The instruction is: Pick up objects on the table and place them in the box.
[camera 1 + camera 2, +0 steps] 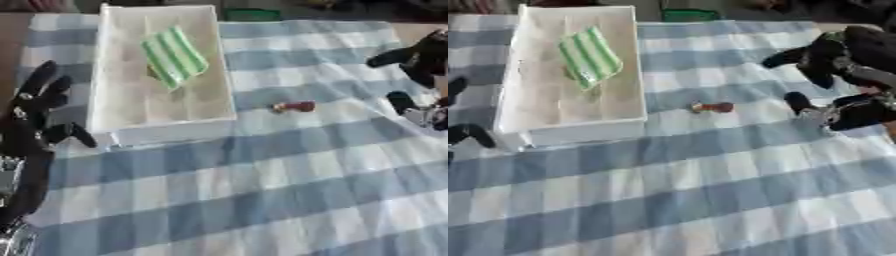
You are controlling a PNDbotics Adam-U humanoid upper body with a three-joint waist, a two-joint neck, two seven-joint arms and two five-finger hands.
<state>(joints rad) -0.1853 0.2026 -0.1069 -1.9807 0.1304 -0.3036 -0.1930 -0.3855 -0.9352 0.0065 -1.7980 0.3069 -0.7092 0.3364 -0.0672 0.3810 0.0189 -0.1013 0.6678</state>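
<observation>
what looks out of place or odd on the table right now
Only the small red object stands out: it lies on the checked cloth right of the white box, while the green striped item sits tilted inside. Nothing looks spilled or damaged.

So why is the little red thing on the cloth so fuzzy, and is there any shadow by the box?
Left eye view: the small red object is soft all over, so its shape stays unclear; right eye view: just as blurry, with a faint shadow on the checked cloth below the white box front wall; no glare in either.
</observation>
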